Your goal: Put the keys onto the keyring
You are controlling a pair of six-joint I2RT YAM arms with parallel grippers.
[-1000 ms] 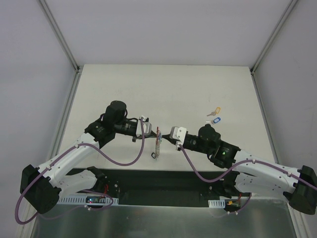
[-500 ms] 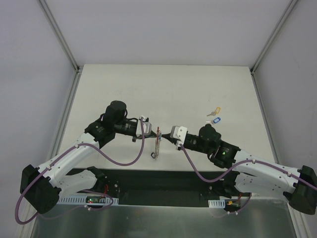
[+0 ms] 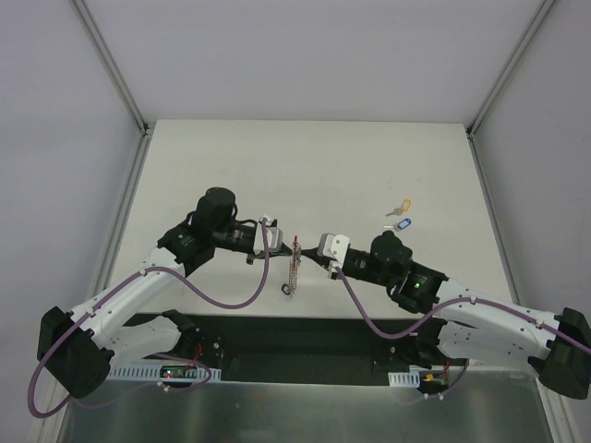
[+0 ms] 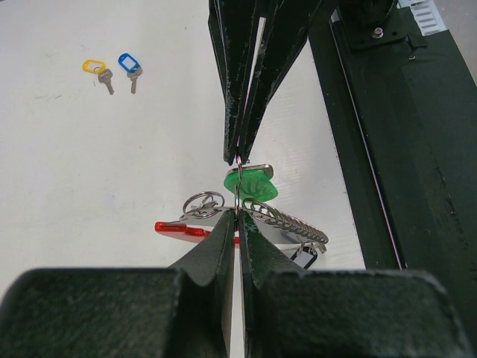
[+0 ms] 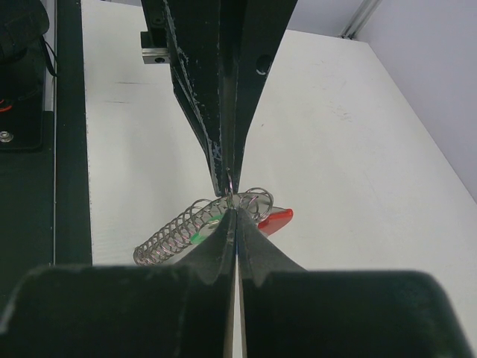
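Observation:
My left gripper (image 3: 277,242) and right gripper (image 3: 316,255) meet tip to tip above the table's near middle, both shut. Between them hangs the keyring (image 3: 293,266), a grey metal coil with a red loop. In the left wrist view my left gripper (image 4: 237,212) pinches a thin wire ring at the keyring (image 4: 292,225), with the red loop (image 4: 177,227) to the left. The green key (image 4: 250,185) hangs just under the right gripper's tips. In the right wrist view my right gripper (image 5: 235,212) pinches that same thin ring above the coil (image 5: 175,227). The yellow key (image 3: 404,207) and blue key (image 3: 400,224) lie on the table to the right.
A black strip (image 3: 305,337) holding the arm bases runs along the near edge of the white table (image 3: 305,166). Grey walls with metal rails (image 3: 111,69) enclose the left, right and back sides.

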